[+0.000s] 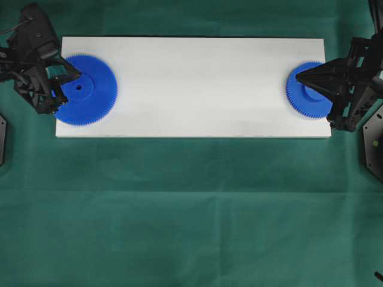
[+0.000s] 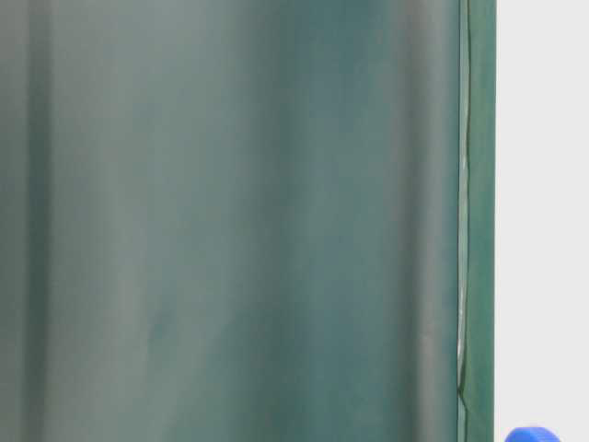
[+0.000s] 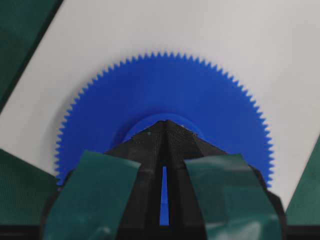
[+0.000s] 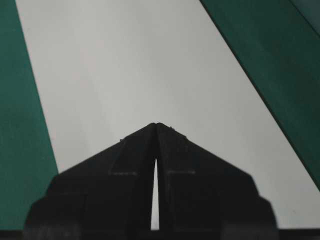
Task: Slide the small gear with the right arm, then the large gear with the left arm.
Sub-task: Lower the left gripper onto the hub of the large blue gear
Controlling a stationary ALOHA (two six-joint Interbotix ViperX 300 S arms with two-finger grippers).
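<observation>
Under the left gripper [image 1: 70, 74] lies the large gear [image 1: 90, 89], flat on the left end of the white board [image 1: 191, 84]. Its fingers are pressed together into one point, pinching nothing; in the left wrist view that point [image 3: 165, 122] sits over the gear's raised hub, with toothed rim fanning out ahead and to both sides. Whether the tip touches the hub or hovers just above it I cannot tell.

Across the long bare stretch of board, the right gripper [image 1: 299, 76] is likewise closed to a point and holds nothing. Overhead, the small gear [image 1: 306, 89] lies beneath and just behind that tip, at the board's right end; in the right wrist view the closed tip [image 4: 156, 125] faces open white board.

The risks, as I judge them: a single point on a round hub can skid off sideways, so the gear would spin or veer rather than travel straight. Pressing too lightly lets the tip slip over the plastic — too hard, and the gear may tilt or drag the board on the green cloth [image 1: 191, 209]. With both gears near the board's ends, a stray push could send one over the edge.

No containers are present, so nothing is held in any.
</observation>
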